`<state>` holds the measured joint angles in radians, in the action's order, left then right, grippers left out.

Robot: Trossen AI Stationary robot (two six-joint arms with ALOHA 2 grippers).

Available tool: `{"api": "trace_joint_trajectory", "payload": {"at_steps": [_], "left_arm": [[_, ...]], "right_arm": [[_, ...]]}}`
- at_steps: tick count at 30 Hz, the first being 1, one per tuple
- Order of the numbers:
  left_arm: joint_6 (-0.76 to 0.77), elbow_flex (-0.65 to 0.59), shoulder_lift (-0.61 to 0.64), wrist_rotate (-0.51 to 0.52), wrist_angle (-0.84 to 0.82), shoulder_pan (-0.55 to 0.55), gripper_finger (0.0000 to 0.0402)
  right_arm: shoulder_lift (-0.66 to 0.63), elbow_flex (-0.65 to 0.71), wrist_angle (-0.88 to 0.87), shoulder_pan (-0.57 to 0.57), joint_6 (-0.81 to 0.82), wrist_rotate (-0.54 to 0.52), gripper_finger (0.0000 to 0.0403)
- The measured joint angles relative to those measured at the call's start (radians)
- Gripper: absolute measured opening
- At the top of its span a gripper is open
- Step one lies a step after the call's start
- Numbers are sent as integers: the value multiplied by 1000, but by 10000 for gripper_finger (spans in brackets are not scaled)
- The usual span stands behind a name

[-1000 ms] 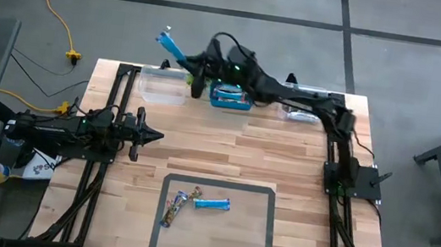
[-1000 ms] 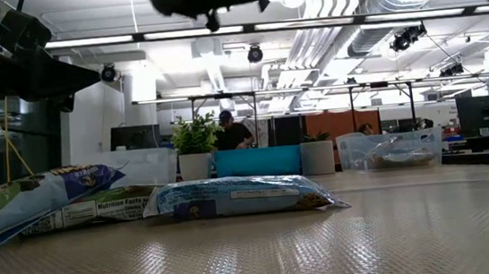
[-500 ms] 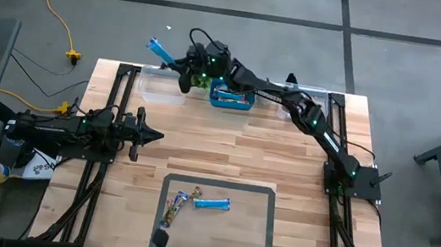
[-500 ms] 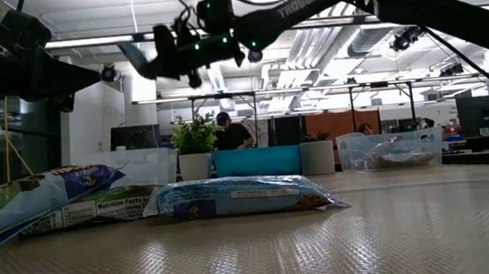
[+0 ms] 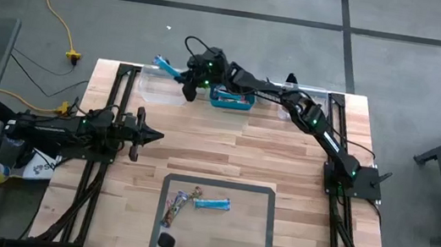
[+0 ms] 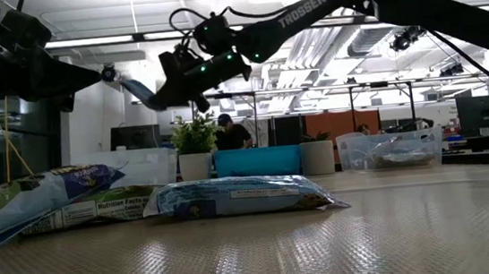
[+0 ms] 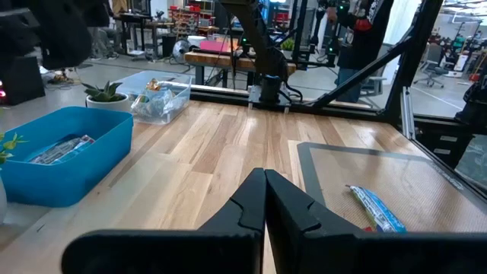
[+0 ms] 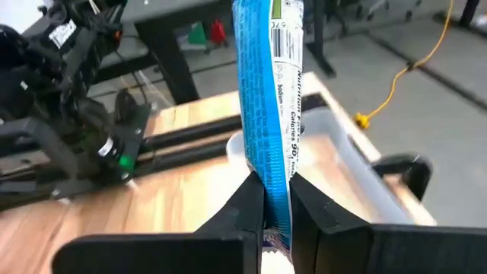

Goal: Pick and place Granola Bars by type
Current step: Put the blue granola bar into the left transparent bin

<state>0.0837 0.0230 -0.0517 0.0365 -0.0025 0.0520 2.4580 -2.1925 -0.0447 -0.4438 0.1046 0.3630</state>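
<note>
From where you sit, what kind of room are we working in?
Likely an open robotics lab or workshop: exposed ceiling ducts, a bare concrete floor with a yellow cable, and more workbenches behind the table.

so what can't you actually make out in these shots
- Clear bin contents: the high view is too small, and in the right wrist view the blue bar held in the right gripper hides much of it.
- Blue bin contents: the left wrist view shows only a wrapper over the rim.
- Brand of the two bars on the mat: too small from above, hidden in the low view.
- Left gripper: shut and idle; nothing shows between its tips.
</note>
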Motion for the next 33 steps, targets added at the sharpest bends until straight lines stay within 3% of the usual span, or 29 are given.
{"api": "trace_joint_trajectory", "payload": {"at_steps": [10, 20, 25, 33], "left_arm": [[0, 0, 0, 0, 0, 0, 1], [0, 0, 0, 0, 0, 0, 1], [0, 0, 0, 0, 0, 0, 1], [0, 0, 0, 0, 0, 0, 1]], "right_arm": [[0, 0, -41, 13, 136, -13, 23], [0, 0, -47, 27, 470, -124, 23], [0, 0, -48, 54, 599, -85, 23], [0, 0, -44, 103, 668, -63, 23]]}}
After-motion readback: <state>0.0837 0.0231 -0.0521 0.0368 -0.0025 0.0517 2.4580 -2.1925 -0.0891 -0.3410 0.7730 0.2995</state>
